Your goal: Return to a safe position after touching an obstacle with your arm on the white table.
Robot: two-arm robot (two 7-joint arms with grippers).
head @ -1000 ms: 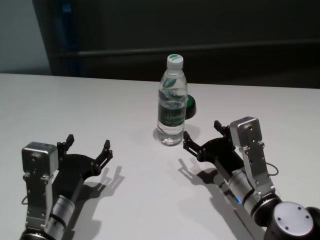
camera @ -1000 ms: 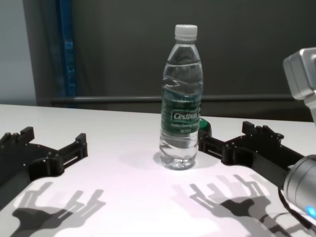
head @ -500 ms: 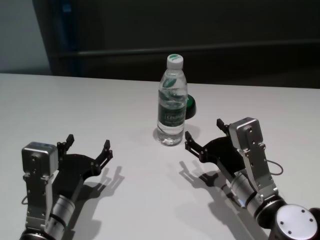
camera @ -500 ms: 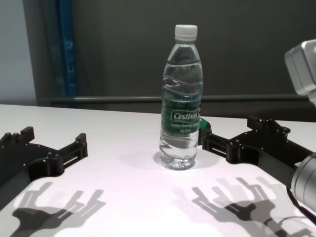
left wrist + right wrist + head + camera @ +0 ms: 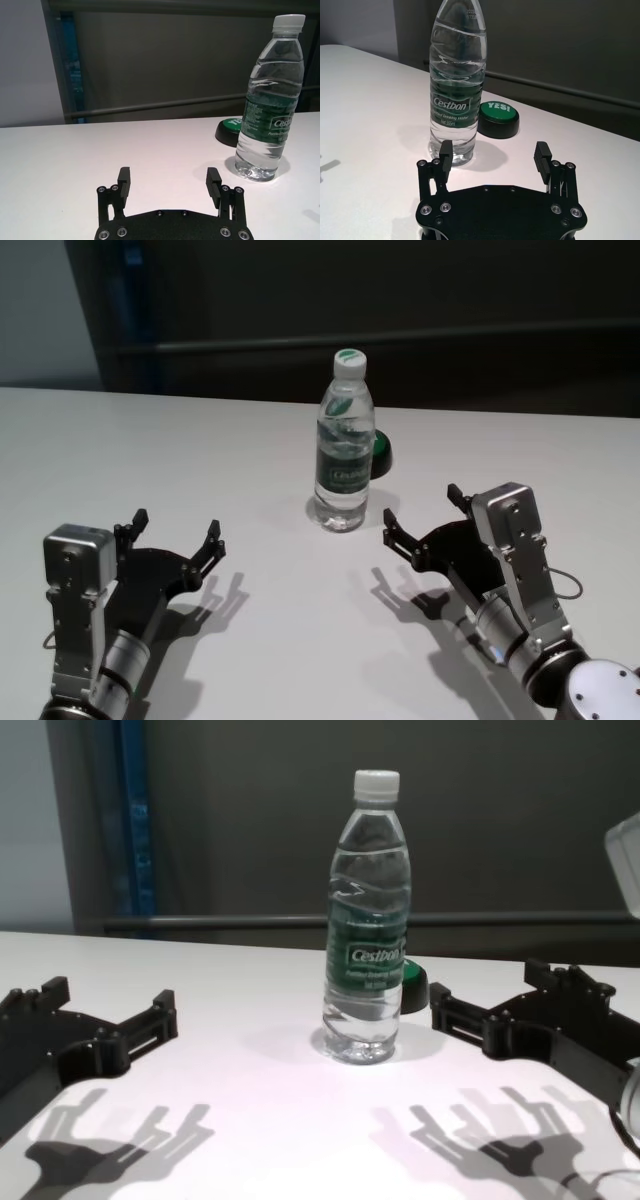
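One upright clear bottle, green-labelled

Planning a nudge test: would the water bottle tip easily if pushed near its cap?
Probably: the water bottle is tall on a narrow base, so a high push may topple it. It looks nearly full, so likely fairly heavy. On its side, its round body would likely roll.

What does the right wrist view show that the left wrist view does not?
Only the right wrist view shows the right tool, open, and the "YES!" lettering on the green-topped puck. Only the left wrist view shows the left tool, open, and the water bottle's white cap. Both show the upright water bottle standing on the white table, with the puck behind it.
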